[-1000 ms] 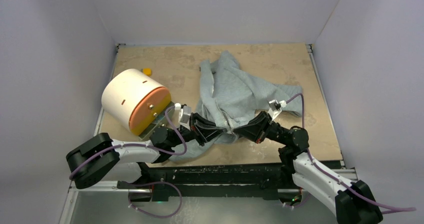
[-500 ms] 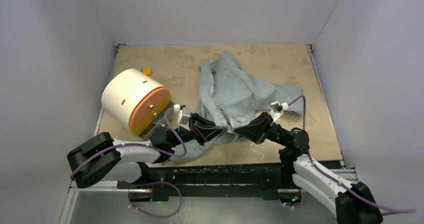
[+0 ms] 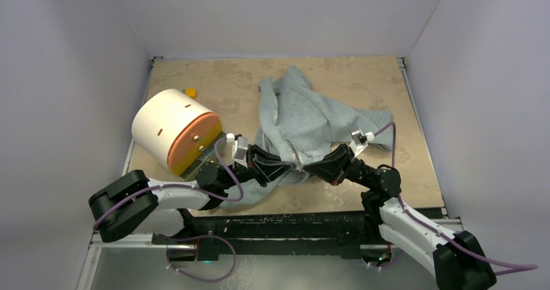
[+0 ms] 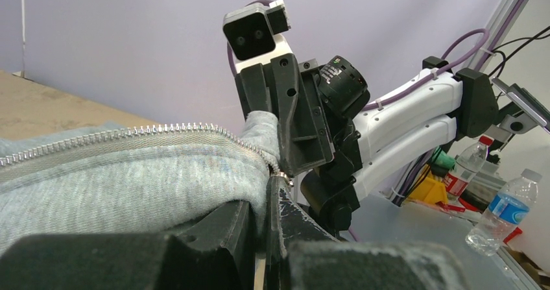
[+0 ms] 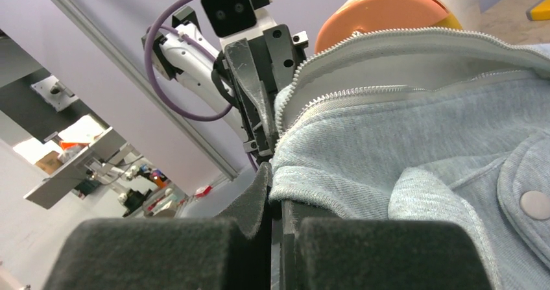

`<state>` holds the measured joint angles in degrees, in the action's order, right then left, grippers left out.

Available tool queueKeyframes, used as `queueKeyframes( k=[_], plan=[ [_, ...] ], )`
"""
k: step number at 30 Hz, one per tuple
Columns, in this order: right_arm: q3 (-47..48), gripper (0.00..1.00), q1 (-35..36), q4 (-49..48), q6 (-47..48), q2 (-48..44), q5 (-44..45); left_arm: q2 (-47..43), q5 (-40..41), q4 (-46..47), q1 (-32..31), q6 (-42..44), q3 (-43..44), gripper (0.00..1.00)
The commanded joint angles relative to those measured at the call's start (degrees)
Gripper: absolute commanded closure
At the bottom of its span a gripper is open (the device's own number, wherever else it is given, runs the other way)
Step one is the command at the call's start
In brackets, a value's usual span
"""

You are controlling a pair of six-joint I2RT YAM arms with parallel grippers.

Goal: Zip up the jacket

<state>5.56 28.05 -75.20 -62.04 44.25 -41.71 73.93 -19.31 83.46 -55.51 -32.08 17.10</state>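
Note:
The light grey jacket (image 3: 305, 118) lies crumpled on the tan table, its near hem lifted between the two arms. My left gripper (image 3: 290, 165) is shut on the hem next to the zipper's lower end. In the left wrist view grey fabric (image 4: 130, 186) is pinched between the fingers, and the zipper teeth (image 4: 162, 129) run down to a small metal piece (image 4: 281, 174). My right gripper (image 3: 309, 168) faces it, almost touching, and is shut on the other hem edge (image 5: 324, 180). In the right wrist view two rows of zipper teeth (image 5: 337, 95) stand apart above the right gripper (image 5: 275, 193).
A large white cylinder with an orange end (image 3: 172, 131) lies on the table just behind my left arm. A small yellow object (image 3: 191, 92) sits behind it. White walls close in the table on three sides. A snap button (image 5: 536, 204) shows on a pocket flap.
Both grippers stay pinched on the hem at the same spot. The arms have shifted only very slightly.

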Motion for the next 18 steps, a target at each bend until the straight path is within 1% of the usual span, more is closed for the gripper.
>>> queueKeyframes(
  k=[1, 8, 18],
  plan=[
    [2.4, 1.00, 0.0, -8.8, -1.3, -0.1, -1.5, 0.2, 0.8, 7.5, 0.1, -0.5, 2.1, 1.00],
    [2.6, 1.00, 0.0, -8.5, -1.0, 0.1, -1.4, 0.2, 1.2, 7.5, 0.1, -0.7, 2.1, 1.00],
    [4.2, 1.00, 0.0, -2.2, 1.2, 0.0, -0.4, 0.4, -0.2, 7.3, 0.1, -1.3, 2.8, 1.00]
  ],
)
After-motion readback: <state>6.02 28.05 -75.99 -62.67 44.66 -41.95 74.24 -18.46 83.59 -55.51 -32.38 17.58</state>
